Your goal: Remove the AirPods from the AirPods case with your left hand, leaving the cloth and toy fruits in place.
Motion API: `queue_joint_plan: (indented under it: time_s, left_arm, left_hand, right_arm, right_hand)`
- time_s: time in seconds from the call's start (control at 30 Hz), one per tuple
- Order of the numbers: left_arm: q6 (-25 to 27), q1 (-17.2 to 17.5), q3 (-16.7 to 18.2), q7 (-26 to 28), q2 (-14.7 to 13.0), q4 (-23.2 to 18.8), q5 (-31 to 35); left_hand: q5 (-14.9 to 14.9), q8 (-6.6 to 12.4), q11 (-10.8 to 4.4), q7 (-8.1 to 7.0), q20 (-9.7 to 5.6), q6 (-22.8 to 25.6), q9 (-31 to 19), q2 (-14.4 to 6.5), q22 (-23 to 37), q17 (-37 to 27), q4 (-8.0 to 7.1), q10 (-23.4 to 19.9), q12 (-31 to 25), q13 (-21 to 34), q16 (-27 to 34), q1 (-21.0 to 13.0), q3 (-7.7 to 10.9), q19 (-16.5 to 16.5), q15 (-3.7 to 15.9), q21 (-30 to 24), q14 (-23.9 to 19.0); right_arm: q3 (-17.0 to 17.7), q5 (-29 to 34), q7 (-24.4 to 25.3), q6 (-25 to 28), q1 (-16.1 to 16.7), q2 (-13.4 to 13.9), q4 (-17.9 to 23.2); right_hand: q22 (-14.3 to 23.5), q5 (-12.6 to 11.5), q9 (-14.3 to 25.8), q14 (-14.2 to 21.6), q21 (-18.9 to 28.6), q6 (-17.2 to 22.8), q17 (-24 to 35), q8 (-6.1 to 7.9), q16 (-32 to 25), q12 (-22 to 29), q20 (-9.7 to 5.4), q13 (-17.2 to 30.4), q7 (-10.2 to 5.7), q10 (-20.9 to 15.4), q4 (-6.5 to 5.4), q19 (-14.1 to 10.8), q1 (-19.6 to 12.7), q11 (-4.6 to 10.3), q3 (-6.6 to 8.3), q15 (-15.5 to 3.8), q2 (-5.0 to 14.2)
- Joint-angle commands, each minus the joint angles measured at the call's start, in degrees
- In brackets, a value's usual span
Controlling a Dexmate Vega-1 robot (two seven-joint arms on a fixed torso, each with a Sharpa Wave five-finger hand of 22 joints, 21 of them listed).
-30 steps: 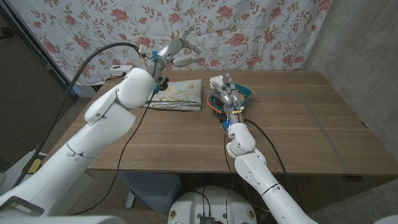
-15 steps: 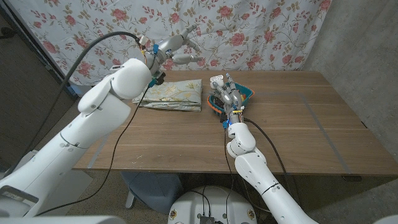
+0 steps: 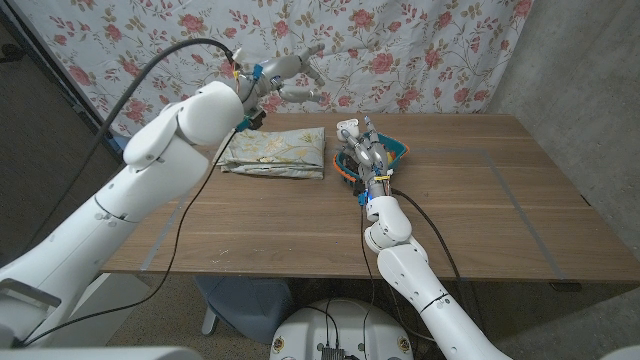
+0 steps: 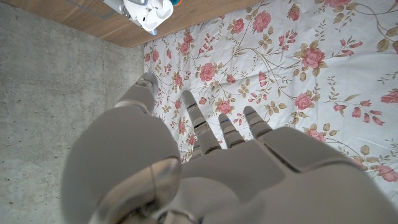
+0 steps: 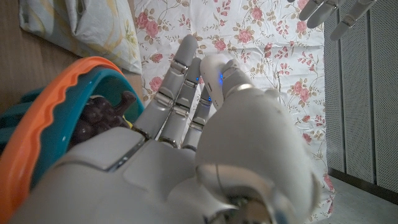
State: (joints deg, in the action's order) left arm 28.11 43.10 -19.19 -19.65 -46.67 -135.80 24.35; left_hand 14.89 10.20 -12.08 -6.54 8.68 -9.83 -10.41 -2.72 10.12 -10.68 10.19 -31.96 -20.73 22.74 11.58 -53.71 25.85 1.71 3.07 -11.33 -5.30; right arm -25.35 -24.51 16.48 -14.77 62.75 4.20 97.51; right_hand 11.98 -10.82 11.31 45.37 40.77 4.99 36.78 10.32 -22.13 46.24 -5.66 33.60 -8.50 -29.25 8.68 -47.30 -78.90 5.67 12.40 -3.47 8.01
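Note:
My left hand [image 3: 290, 76] hangs high over the table's far edge, in front of the flowered curtain. Its fingers [image 4: 205, 127] are spread and nothing lies between them. My right hand [image 3: 364, 154] stands over the orange-rimmed teal bowl [image 3: 402, 150], fingers level toward the curtain. It holds the small white AirPods case [image 3: 349, 130] at its fingertips. From the left wrist view the case [image 4: 148, 12] is a white blob far off. Dark toy grapes [image 5: 99, 118] lie in the bowl [image 5: 43, 109]. The folded pale cloth [image 3: 276, 152] lies left of the bowl, also seen as the cloth [image 5: 81, 25].
The flowered curtain [image 3: 420, 50] hangs close behind the table's far edge. A dark panel [image 3: 40, 110] stands at the left and a concrete wall [image 3: 590, 60] at the right. Bare wood [image 3: 500, 200] stretches right of the bowl and along the front.
My left arm has swung upward, and its hand has turned slightly before the curtain. My right hand, the bowl and the cloth have stayed put.

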Motion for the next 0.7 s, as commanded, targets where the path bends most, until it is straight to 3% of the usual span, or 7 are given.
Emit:
queue_joint_plan:
  time_s: [0.03, 0.13, 0.27, 0.4, 0.5, 0.7]
  left_arm:
    - [-3.9, -5.4, -4.5, -7.5, -2.4, 1.1, 8.9]
    - [-7.1, -5.1, -3.3, -8.9, -1.7, 2.2, 8.2]
    - [-8.4, -5.1, -4.8, -9.8, -1.7, 1.6, 16.2]
    - [-9.6, -4.1, -1.8, -12.5, 1.2, 2.6, 12.0]
    - [-12.3, -4.0, -0.6, -12.8, 1.3, 3.7, 11.3]
    - [-12.7, -5.0, -1.7, -16.3, 1.8, 3.5, 17.2]
  left_hand:
    - [-0.3, 0.06, -0.02, 0.37, 0.27, -10.2, -0.1, 0.4, 0.2, 0.0, -0.55, 0.3, 0.2, 0.3, -0.2, -0.4, -0.07, -0.3, 0.30, 0.1, 0.0]
    - [-0.4, 0.08, -0.14, 0.45, 0.22, -10.4, -0.1, 0.3, 0.2, 0.0, -0.54, 0.6, 0.3, 0.3, -0.2, -0.6, -0.03, -0.2, 0.27, 0.1, 0.2]
    - [-0.6, 0.39, -0.30, 0.64, 0.18, -10.2, -0.1, -0.4, 0.2, -0.1, -0.59, 1.0, 0.5, 0.4, -0.2, -1.2, 0.26, 0.0, 0.39, 0.0, 0.3]
    - [-0.7, 0.56, -0.39, 0.42, -0.15, -10.1, -0.1, -0.6, 0.2, -0.1, -0.55, 1.0, 0.5, 0.4, -0.2, -1.4, 0.30, 0.0, 0.60, 0.0, 0.3]
    - [-0.8, 0.75, -0.43, 0.41, -0.18, -9.8, -0.1, -0.6, 0.2, -0.1, -0.53, 0.8, 0.5, 0.5, -0.1, -1.6, 0.30, 0.1, 0.77, -0.1, 0.2]
    - [-1.0, 1.07, -0.49, 0.52, -0.21, -9.2, -0.2, -1.1, 0.2, -0.1, -0.35, 0.2, 0.2, 0.7, 0.0, -2.5, 0.51, 0.3, 0.97, -0.1, -0.1]
  right_arm:
    - [0.0, -0.4, -0.6, 0.6, -0.5, -0.3, 0.0]
    - [-0.1, -0.3, -0.5, 0.6, -0.6, -0.5, -0.1]
    - [-0.1, -0.2, -0.4, 0.6, -0.7, -0.8, -0.3]
    - [-0.1, 0.0, -0.2, 0.8, -0.9, -0.9, -0.5]
    - [-0.1, 0.0, -0.2, 1.1, -1.1, -1.0, -0.6]
    - [0.1, 0.0, -0.3, 1.3, -1.2, -1.0, -0.7]
  right_hand:
    - [0.2, -0.3, 0.3, 2.0, 0.6, -0.5, 0.3, 0.29, 0.1, 0.4, -6.56, 0.2, -0.02, -5.2, 0.00, 0.4, -0.7, 5.23, -0.16, -10.05, -0.06]
    - [0.2, -0.3, 0.3, 2.0, 0.7, -0.5, 0.3, 0.34, 0.1, 0.4, -6.55, 0.2, -0.01, -5.2, 0.00, 0.5, -0.7, 5.21, -0.18, -10.05, -0.06]
    - [0.2, -0.3, 0.2, 2.0, 0.8, -0.4, 0.3, 0.42, 0.1, 0.4, -6.55, 0.3, -0.02, -5.1, -0.01, 0.5, -0.7, 5.18, -0.22, -10.05, -0.06]
    - [0.2, -0.3, 0.2, 2.0, 1.0, -0.4, 0.3, 0.51, 0.2, 0.3, -6.55, 0.2, -0.03, -5.1, -0.02, 0.7, -0.7, 5.05, -0.27, -10.05, -0.05]
    - [0.2, -0.3, 0.2, 2.0, 1.0, -0.4, 0.3, 0.54, 0.2, 0.3, -6.55, 0.2, 0.00, -5.2, -0.03, 0.7, -0.7, 5.12, -0.29, -10.05, -0.04]
    - [0.1, -0.3, 0.2, 2.1, 1.2, -0.4, 0.3, 0.61, 0.3, 0.3, -6.54, 0.3, 0.09, -5.1, -0.04, 0.9, -0.8, 5.20, -0.34, -10.05, -0.03]
